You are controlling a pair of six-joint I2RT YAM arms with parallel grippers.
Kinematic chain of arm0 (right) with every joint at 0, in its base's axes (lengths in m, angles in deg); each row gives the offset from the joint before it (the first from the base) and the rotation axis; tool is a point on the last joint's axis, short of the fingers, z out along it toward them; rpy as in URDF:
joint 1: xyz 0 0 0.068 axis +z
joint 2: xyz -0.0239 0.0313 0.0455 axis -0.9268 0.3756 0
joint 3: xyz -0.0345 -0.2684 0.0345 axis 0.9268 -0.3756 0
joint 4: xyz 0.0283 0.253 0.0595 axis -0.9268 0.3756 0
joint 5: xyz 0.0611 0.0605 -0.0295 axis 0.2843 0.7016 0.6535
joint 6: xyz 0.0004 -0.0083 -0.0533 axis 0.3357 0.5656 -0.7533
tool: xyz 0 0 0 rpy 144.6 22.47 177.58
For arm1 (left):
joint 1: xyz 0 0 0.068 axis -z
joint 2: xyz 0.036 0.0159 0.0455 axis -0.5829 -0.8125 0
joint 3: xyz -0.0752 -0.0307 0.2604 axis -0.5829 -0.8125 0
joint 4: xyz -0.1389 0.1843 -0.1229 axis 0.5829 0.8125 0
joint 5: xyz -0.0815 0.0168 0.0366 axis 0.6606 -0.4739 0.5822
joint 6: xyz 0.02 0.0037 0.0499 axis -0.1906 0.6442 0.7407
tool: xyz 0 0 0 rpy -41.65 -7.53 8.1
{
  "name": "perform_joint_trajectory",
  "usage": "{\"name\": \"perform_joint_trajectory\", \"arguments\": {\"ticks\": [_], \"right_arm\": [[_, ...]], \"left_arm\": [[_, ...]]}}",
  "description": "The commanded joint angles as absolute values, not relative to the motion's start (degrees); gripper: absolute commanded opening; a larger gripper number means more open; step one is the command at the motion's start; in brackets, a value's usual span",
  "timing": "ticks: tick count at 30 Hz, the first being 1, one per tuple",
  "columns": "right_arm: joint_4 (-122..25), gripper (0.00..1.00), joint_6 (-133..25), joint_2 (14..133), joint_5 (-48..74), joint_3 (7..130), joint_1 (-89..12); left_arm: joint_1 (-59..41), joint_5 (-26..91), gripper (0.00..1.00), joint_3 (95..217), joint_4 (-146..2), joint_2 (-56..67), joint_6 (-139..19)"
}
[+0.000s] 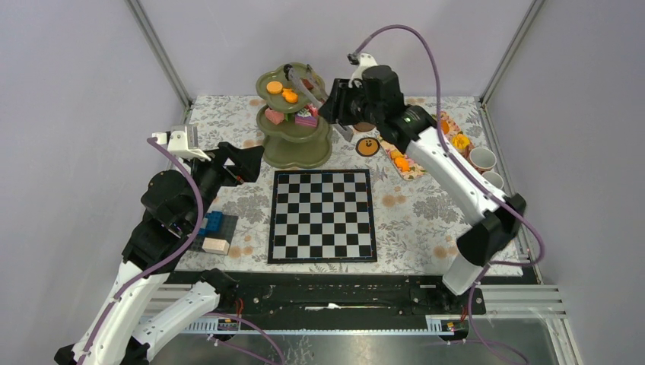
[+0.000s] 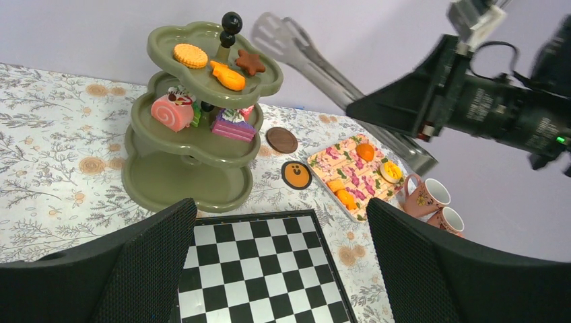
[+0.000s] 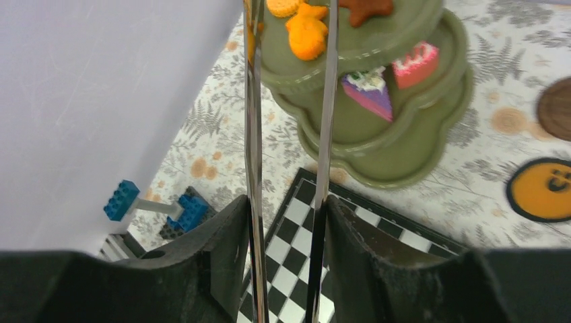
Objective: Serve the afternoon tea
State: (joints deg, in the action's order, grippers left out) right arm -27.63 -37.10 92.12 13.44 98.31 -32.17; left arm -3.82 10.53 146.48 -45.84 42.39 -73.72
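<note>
My right gripper (image 3: 286, 259) holds long silver metal tongs (image 3: 252, 134). Their two arms stand apart with nothing between them. They point at the top plate of the olive-green three-tier stand (image 3: 404, 158), and the orange toy pastry (image 3: 306, 30) lies there, just under the tips, I think.

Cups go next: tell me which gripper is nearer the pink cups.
Right. The right gripper, gripping tongs by the stand, sits left of the cups; the left gripper hovers farther left, past the chessboard's far-left corner.
</note>
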Motion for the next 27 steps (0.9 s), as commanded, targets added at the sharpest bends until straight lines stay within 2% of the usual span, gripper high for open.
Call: {"name": "perform_joint_trajectory", "arguments": {"ticks": [1, 9, 13, 15, 21, 27], "right_arm": [[-30.34, 0.49, -41.84, 78.79, 3.45, 90.13, -31.6], [-30.47, 0.49, -49.5, 61.14, -19.98, 61.73, -32.72], [-25.04, 0.48, -47.39, 58.05, -23.94, 52.17, -35.64], [-23.17, 0.48, -44.88, 56.85, -21.3, 49.07, -38.1], [-18.78, 0.49, -42.27, 59.16, -3.26, 45.91, -51.23], [-17.06, 0.52, -43.51, 62.65, 2.51, 48.02, -54.12]], "left_arm": [[-3.66, 9.8, 0.99, 147.45, -46.94, 42.22, -72.98], [-3.71, 11.61, 0.99, 146.38, -49.37, 40.81, -73.22], [-3.66, 12.9, 0.99, 145.89, -50.48, 39.47, -73.7], [-3.67, 13.63, 0.99, 145.79, -50.76, 38.9, -74.05], [-3.66, 14.66, 0.99, 145.34, -51.21, 38.24, -74.71], [-3.66, 14.73, 0.99, 145.03, -50.94, 38.68, -75.09]]}}
